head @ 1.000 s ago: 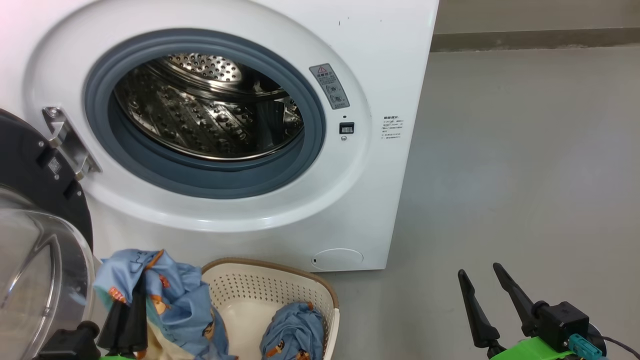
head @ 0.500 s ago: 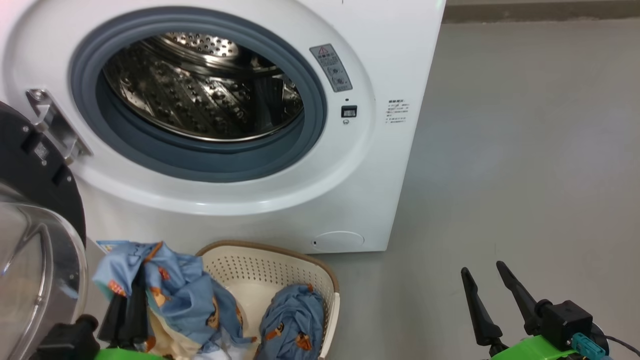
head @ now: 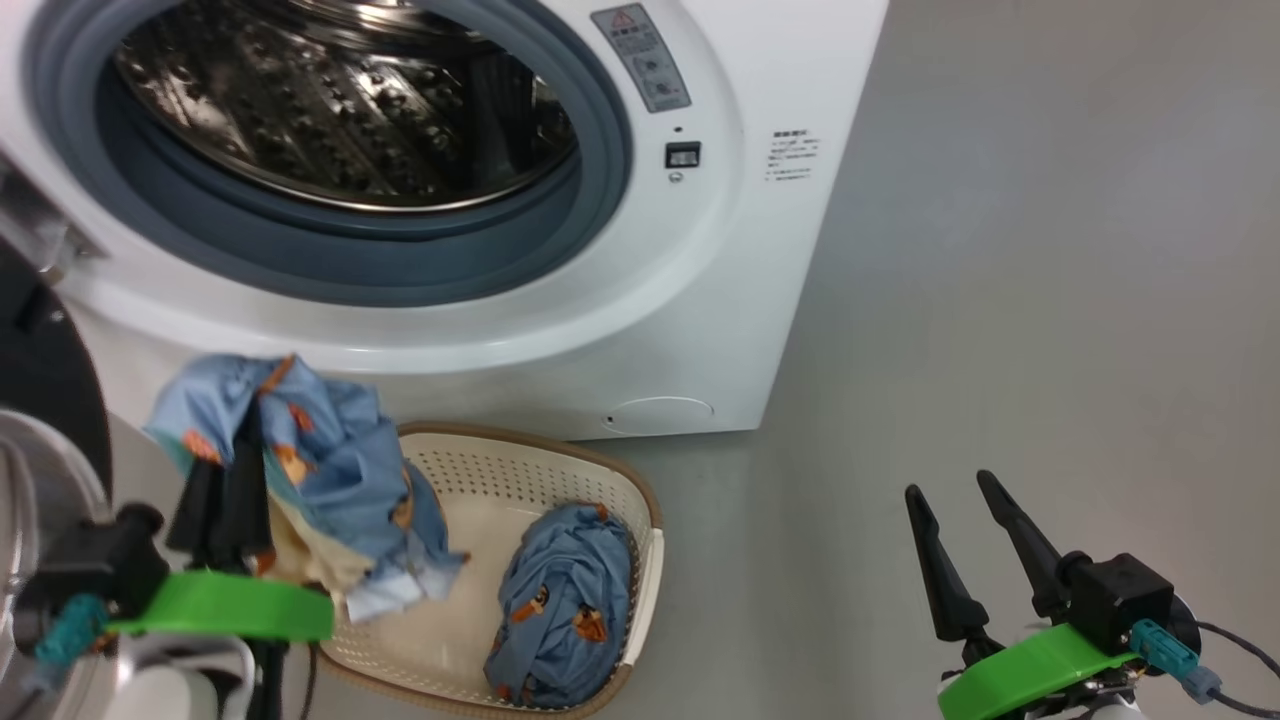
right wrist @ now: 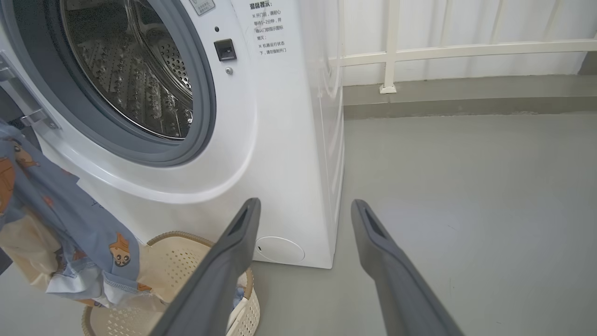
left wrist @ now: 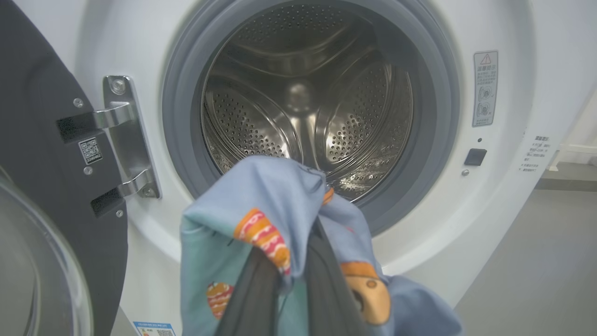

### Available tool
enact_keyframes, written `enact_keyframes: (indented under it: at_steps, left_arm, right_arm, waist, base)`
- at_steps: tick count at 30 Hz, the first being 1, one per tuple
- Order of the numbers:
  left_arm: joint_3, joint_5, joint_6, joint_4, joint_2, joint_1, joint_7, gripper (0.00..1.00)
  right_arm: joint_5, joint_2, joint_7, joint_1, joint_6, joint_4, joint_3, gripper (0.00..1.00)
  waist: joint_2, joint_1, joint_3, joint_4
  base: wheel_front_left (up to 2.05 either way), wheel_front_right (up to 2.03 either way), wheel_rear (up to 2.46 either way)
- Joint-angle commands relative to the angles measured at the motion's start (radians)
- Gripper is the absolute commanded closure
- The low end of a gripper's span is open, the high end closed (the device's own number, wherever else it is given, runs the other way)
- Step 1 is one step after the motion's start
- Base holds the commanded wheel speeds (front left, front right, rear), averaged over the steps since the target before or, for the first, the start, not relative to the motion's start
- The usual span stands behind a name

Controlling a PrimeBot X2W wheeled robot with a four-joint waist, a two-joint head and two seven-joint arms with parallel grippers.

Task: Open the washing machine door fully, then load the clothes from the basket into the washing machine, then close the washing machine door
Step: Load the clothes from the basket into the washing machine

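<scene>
The washing machine mouth point(left wrist: 303, 107) gapes unobstructed, door point(left wrist: 32, 107) standing aside.

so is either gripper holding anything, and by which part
The left gripper pinches the blue garment by a bunched fold at its top; right gripper is open, empty.

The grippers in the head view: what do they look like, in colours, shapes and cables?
Both the left gripper and the right gripper have two long, dark, tapering fingers on a black block above a bright green collar. A teal connector sits beside each block; a dark cable leaves the right one.
</scene>
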Motion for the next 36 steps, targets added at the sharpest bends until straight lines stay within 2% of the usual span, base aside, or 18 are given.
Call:
enact_keyframes:
  at_steps: [1,10,23,30,36]
  left_arm:
    - [0.037,0.008,-0.002,-0.01,0.04,-0.076,-0.007,1.0]
    - [-0.001,-0.01,-0.002,0.069,0.109,-0.259,-0.007,1.0]
    - [-0.046,-0.058,-0.003,0.284,0.212,-0.552,-0.007,1.0]
    - [-0.091,-0.092,-0.003,0.415,0.24,-0.699,-0.001,1.0]
    - [-0.107,-0.125,-0.003,0.534,0.257,-0.837,0.046,1.0]
  right_arm:
    - [-0.007,0.003,-0.012,-0.036,0.006,-0.022,0.03,0.0]
    - [-0.005,0.006,-0.012,-0.068,0.006,-0.023,0.044,0.0]
    - [0.02,0.008,-0.012,-0.104,0.006,-0.042,0.061,0.0]
    - [0.041,0.008,-0.012,-0.123,0.006,-0.053,0.073,0.0]
    - [0.059,0.008,-0.012,-0.144,0.006,-0.059,0.088,0.0]
  waist:
    - [-0.0001,0.0,0.032,-0.034]
    - [-0.0001,0.0,0.08,-0.095]
    - [-0.0001,0.0,0.2,-0.189]
    - [-0.0001,0.0,0.285,-0.216]
    - [-0.0001,0.0,0.367,-0.228]
  base:
    - [0.0,0.0,0.0]
    - [0.0,0.0,0.0]
    - [0.0,0.0,0.0]
    - [0.0,0.0,0.0]
    - [0.0,0.0,0.0]
